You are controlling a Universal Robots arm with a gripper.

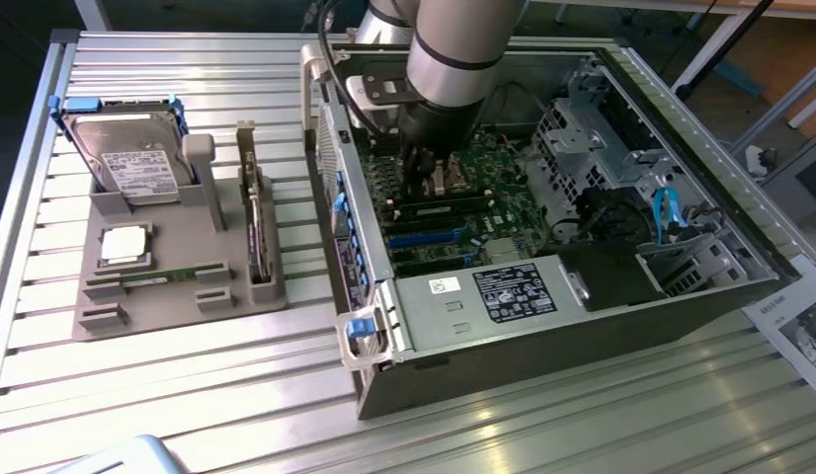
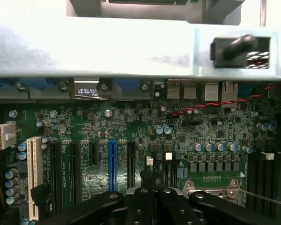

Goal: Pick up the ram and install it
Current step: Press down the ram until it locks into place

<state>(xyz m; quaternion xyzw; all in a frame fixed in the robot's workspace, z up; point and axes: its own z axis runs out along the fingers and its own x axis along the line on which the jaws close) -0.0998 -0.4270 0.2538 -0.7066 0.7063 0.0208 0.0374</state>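
Observation:
The ram (image 1: 155, 280) is a thin green stick lying in a slot near the front of the grey holder (image 1: 171, 308), at the exterior view's left. My gripper (image 1: 428, 183) is far from it, reaching down inside the open computer case (image 1: 514, 296) over the green motherboard (image 1: 494, 158). In the wrist view the gripper (image 2: 150, 194) is shut, its black fingers (image 2: 136, 204) pressed together with nothing visible between them. Black memory slots with white clips (image 2: 267, 176) run along the board's edge.
The holder also carries a hard drive (image 1: 131, 158), a square silver processor (image 1: 124, 245) and an upright expansion card (image 1: 257, 232). Case walls, a drive cage (image 1: 580, 128), the power supply (image 1: 514, 291) and blue cables (image 1: 665, 212) crowd the arm. Slatted aluminium table (image 1: 184, 395) surrounds everything.

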